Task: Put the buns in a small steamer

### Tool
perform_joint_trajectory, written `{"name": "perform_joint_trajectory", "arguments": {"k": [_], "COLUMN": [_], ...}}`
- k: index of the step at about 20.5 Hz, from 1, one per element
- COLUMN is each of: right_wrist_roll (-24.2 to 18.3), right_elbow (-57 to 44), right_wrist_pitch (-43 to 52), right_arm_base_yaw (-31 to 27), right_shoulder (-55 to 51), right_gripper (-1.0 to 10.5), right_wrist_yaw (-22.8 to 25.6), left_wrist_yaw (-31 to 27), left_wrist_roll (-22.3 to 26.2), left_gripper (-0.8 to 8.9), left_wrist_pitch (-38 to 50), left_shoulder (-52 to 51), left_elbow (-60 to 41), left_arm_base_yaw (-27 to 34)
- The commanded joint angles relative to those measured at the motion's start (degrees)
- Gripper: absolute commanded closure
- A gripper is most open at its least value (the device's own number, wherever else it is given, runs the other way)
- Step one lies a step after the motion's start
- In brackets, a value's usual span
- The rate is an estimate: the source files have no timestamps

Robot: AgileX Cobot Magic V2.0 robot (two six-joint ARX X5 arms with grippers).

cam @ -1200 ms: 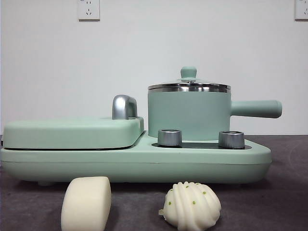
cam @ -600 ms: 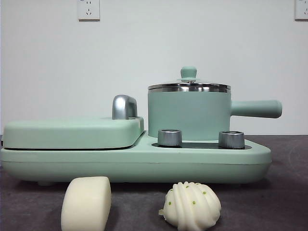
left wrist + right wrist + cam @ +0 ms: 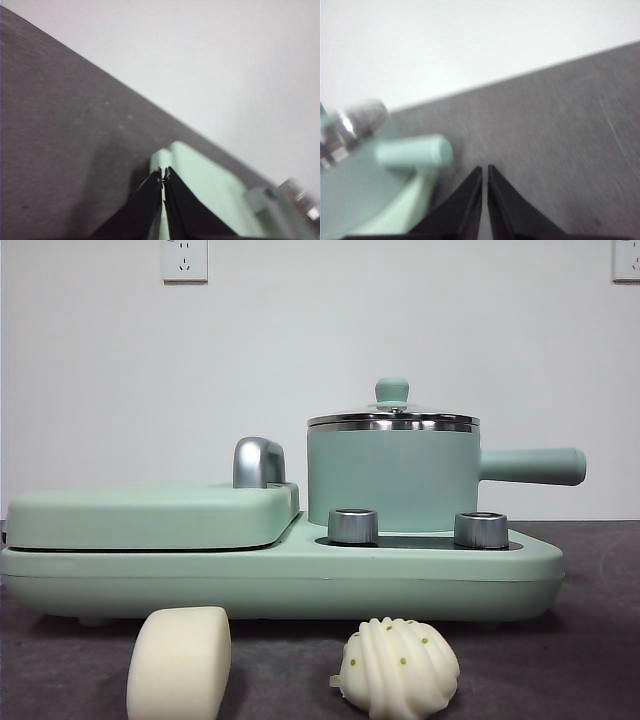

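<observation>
Hanging above table, left pincer [image 3: 162,175] closed, right pincer [image 3: 484,172] closed

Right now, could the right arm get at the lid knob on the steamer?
Probably yes: the green knob atop the small steamer stands uncovered, and the right gripper, jaws shut, is near the handle.
</observation>
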Motion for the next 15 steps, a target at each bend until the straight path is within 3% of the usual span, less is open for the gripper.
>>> {"name": "perform_joint_trajectory", "arguments": {"k": [1,4,8,15], "right_wrist_roll": [5.0,6.6,6.7,2.8], "right_elbow": [0.3,2.3,7.3,16.7], "right_wrist_pitch": [4.1,4.1,1.0,-4.8], "right_arm_base_yaw": [0.2,0.2,0.2,0.2], "right_shoulder": [0.0,0.0,0.0,2.2], "right_gripper": [9.3,9.3,9.3,9.3], "right_wrist_yaw": [-0.1,-0.2,-0.3,-0.5], "left_wrist_yaw": [-0.1,0.3,0.8,0.9], "left_wrist_roll": [-5.8,-8.2,-7.5,4.3], "left_gripper": [8.06,8.06,8.04,8.04], "left_wrist_pitch": [3.4,6.6,6.4,1.0], "left_shoulder": [0.0,0.0,0.0,0.7], "left_elbow": [-1.0,-0.5,2.4,11.8], "left_arm_base_yaw": [0.0,0.0,0.0,0.0]}}
